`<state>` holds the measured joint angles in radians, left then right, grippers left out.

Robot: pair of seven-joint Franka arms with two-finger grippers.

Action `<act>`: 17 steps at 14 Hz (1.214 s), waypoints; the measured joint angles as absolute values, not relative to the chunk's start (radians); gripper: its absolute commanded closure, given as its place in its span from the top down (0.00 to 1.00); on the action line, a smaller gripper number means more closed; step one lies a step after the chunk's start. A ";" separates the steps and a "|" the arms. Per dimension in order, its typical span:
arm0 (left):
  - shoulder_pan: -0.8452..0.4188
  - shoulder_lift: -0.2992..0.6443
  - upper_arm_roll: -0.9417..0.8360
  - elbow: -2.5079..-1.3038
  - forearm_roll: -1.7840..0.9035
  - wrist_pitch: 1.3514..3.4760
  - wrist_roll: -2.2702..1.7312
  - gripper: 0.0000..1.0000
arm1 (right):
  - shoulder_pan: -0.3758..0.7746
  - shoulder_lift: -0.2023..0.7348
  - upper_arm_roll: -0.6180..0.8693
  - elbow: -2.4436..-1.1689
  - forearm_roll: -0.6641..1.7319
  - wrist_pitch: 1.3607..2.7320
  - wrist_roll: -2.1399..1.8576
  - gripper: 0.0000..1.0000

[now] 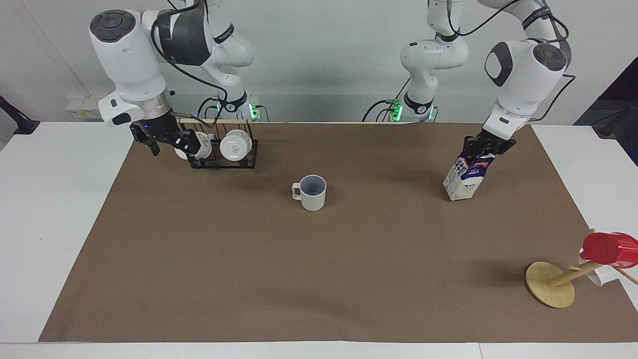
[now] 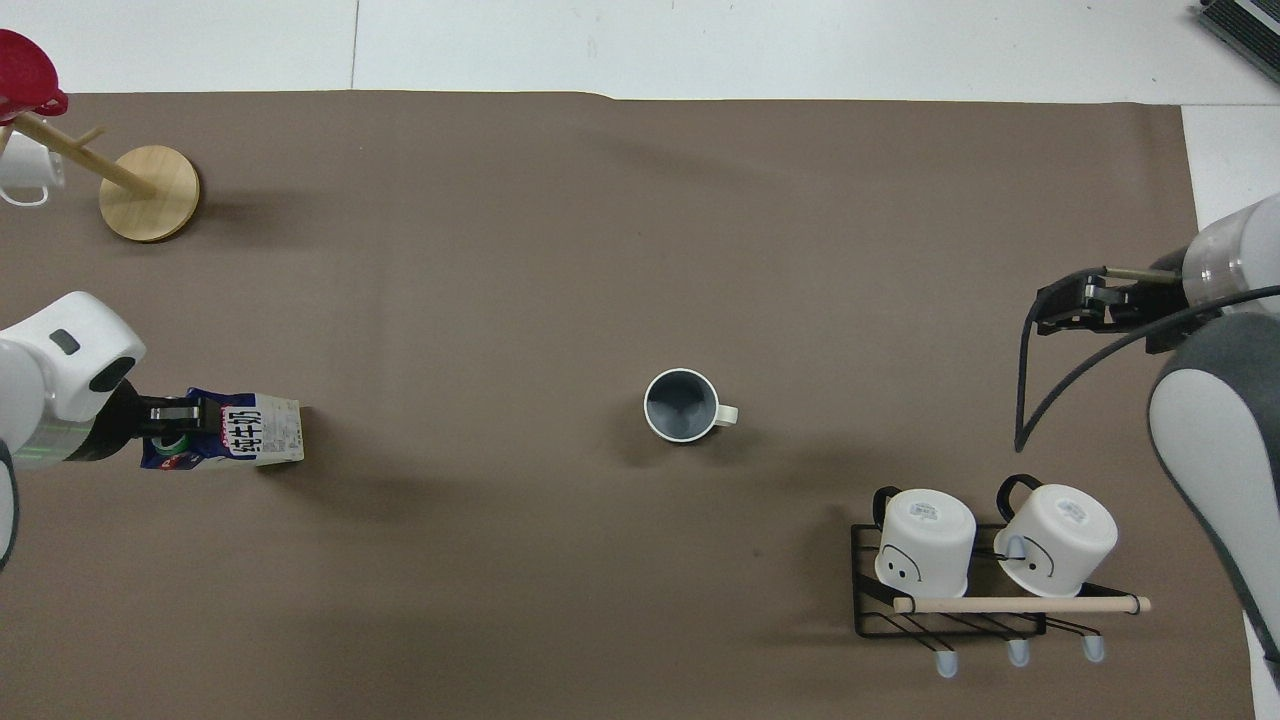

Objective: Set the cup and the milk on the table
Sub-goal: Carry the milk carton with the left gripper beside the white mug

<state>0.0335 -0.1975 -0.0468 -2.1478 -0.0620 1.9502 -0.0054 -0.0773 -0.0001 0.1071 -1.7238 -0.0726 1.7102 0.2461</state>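
Note:
The cup (image 1: pixel 311 192) (image 2: pixel 682 405), pale grey-beige with a bluish-grey inside, stands upright mid-mat with nothing holding it. Its handle points toward the right arm's end. The milk (image 1: pixel 466 175) (image 2: pixel 240 438) is a white carton with blue and red print, near the left arm's end. It is upright, with my left gripper (image 1: pixel 486 148) (image 2: pixel 185 412) shut on its gable top. My right gripper (image 1: pixel 173 148) (image 2: pixel 1065 310) hangs open and holds nothing. It is over the mat's edge at the right arm's end, beside the mug rack. The table (image 1: pixel 50 199) is white, with the brown mat (image 1: pixel 319 274) on it.
A black wire rack (image 1: pixel 224 162) (image 2: pixel 950 625) with two whiter mugs sits near the robots at the right arm's end. A round wooden stand (image 1: pixel 551 284) (image 2: pixel 150 192) carrying a red cup (image 1: pixel 608 248) (image 2: pixel 25 75) lies far from the robots at the left arm's end.

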 measured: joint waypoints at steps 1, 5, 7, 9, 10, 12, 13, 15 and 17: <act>0.033 -0.190 -0.047 -2.120 -0.097 1.921 -0.014 0.46 | -0.077 -0.003 0.108 -1.716 -0.071 1.703 0.246 1.00; 0.001 -0.164 -0.063 -2.077 -0.142 1.888 -0.103 0.44 | -0.078 0.015 0.108 -1.606 -0.055 1.589 0.246 1.00; -0.057 -0.158 -0.069 -2.074 -0.143 1.888 -0.174 0.44 | -0.079 0.044 0.108 -1.535 -0.029 1.532 0.246 1.00; -0.124 -0.157 -0.072 -2.070 -0.143 1.889 -0.244 0.43 | -0.081 0.072 0.108 -1.474 -0.024 1.485 0.246 1.00; -0.156 -0.157 -0.073 -2.065 -0.143 1.890 -0.279 0.43 | -0.082 0.081 0.108 -1.455 -0.022 1.470 0.246 1.00; -0.232 -0.155 -0.074 -2.045 -0.143 1.903 -0.361 0.43 | -0.082 0.083 0.108 -1.429 -0.011 1.458 0.246 1.00; -0.277 -0.153 -0.075 -2.038 -0.143 1.925 -0.403 0.43 | -0.081 0.073 0.109 -1.419 -0.009 1.457 0.246 1.00; -0.368 -0.142 -0.077 -2.034 -0.140 1.971 -0.497 0.43 | -0.076 0.043 0.111 -1.414 -0.009 1.448 0.246 1.00; -0.441 -0.111 -0.079 -2.033 -0.134 2.026 -0.573 0.43 | -0.077 0.021 0.110 -1.430 -0.009 1.441 0.246 1.00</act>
<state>-0.4406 -0.1113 -0.0787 -2.0331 -0.1336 2.0258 -0.5730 -0.0775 0.0214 0.1100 -1.4299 -0.0092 1.4411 0.2461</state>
